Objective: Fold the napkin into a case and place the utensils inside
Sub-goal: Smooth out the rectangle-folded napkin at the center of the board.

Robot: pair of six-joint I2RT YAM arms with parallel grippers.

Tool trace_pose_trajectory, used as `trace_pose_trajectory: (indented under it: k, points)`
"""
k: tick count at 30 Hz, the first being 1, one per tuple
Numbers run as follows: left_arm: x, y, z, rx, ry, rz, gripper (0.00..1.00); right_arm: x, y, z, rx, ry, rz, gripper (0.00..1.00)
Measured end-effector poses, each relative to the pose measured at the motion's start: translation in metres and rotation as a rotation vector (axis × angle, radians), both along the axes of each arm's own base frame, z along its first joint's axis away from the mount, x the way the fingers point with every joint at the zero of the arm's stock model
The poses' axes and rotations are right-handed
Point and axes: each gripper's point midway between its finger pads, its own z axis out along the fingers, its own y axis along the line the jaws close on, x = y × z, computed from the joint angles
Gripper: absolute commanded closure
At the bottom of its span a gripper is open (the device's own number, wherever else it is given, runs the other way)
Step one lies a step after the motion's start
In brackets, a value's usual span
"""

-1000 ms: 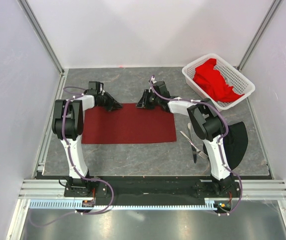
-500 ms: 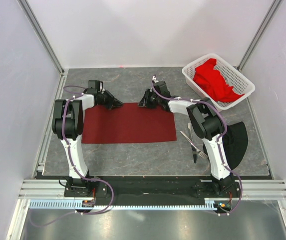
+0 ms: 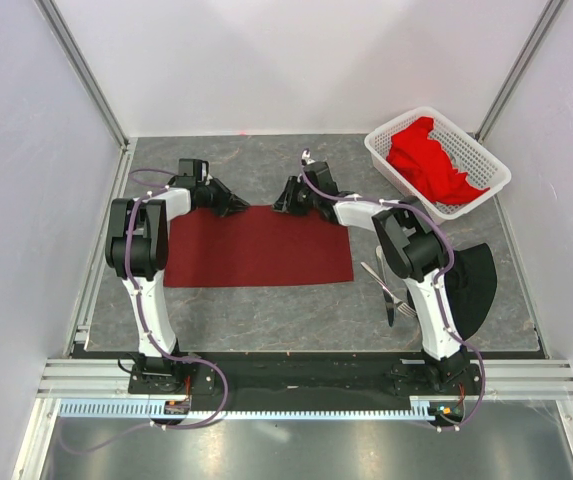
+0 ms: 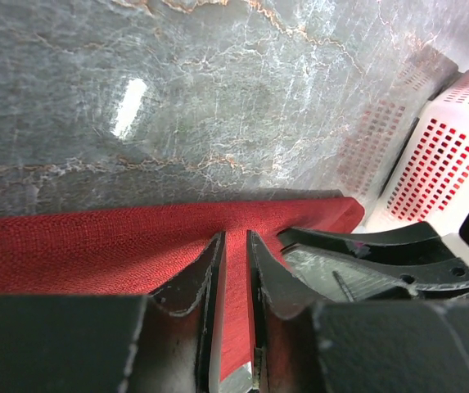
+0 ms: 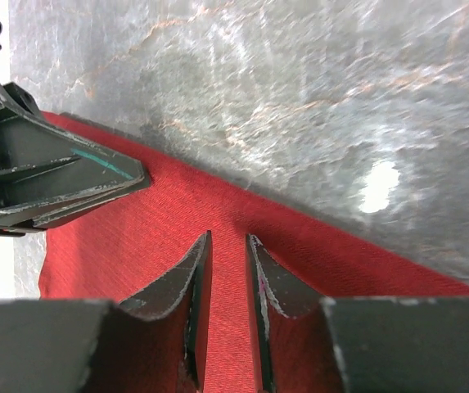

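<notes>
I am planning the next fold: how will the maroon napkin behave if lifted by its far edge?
Probably floppy: the napkin lies flat like thin woven cloth, so it should drape and sag between grip points. Its coarse weave suggests it would not slip from the fingers easily.

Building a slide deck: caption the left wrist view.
Left gripper, jaws a slit apart, low over the napkin at its far edge; right gripper alongside, white basket beyond.

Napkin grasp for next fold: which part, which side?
I'd pinch the far long edge of the napkin, from above on the far side: it lies flat with that edge straight and bare, and the left gripper and right gripper hang over it.
</notes>
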Motion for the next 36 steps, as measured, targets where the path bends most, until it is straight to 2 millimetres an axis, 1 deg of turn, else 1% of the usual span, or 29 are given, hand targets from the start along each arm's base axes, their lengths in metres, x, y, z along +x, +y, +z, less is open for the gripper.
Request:
trace_pose_trajectory:
  k: [5,8,11,13,20,23,24,27,30,33,35,36]
  points:
    - [0.002,0.003,-0.007,0.005,0.012,0.008,0.78,0.014,-0.021,0.0,0.002,-0.001,-0.021,0.7]
    - [0.002,0.005,-0.013,0.008,0.028,0.012,0.78,0.026,-0.043,-0.003,0.004,0.0,-0.051,0.7]
    - [0.005,0.005,-0.014,0.008,0.026,0.014,0.78,0.03,-0.063,-0.011,0.009,0.019,-0.069,0.7]
    - [0.006,0.006,-0.014,0.011,0.025,0.016,0.78,0.034,-0.075,-0.011,0.016,0.011,-0.081,0.7]
    - [0.005,0.007,-0.014,0.019,0.034,0.016,0.76,0.033,-0.102,-0.01,-0.039,-0.01,-0.091,0.69]
    - [0.005,0.011,-0.012,0.024,0.038,0.014,0.74,0.033,-0.115,-0.011,-0.096,-0.018,-0.095,0.67]
    - [0.006,0.013,-0.011,0.023,0.038,0.016,0.73,0.032,-0.12,-0.01,-0.116,-0.019,-0.098,0.64]
    - [0.006,0.031,-0.009,0.026,0.044,0.038,0.73,0.03,-0.13,-0.006,-0.164,-0.02,-0.103,0.6]
    - [0.007,0.061,-0.004,0.037,0.047,0.082,0.73,0.029,-0.135,0.009,-0.173,-0.033,-0.106,0.55]
    - [0.008,0.091,0.001,0.048,0.043,0.125,0.73,0.029,-0.133,0.028,-0.153,-0.063,-0.1,0.55]
    - [0.007,0.11,0.0,0.053,0.049,0.153,0.73,0.027,-0.131,0.038,-0.131,-0.077,-0.093,0.56]
    - [0.006,0.118,-0.001,0.057,0.054,0.166,0.74,0.027,-0.129,0.04,-0.121,-0.08,-0.088,0.58]
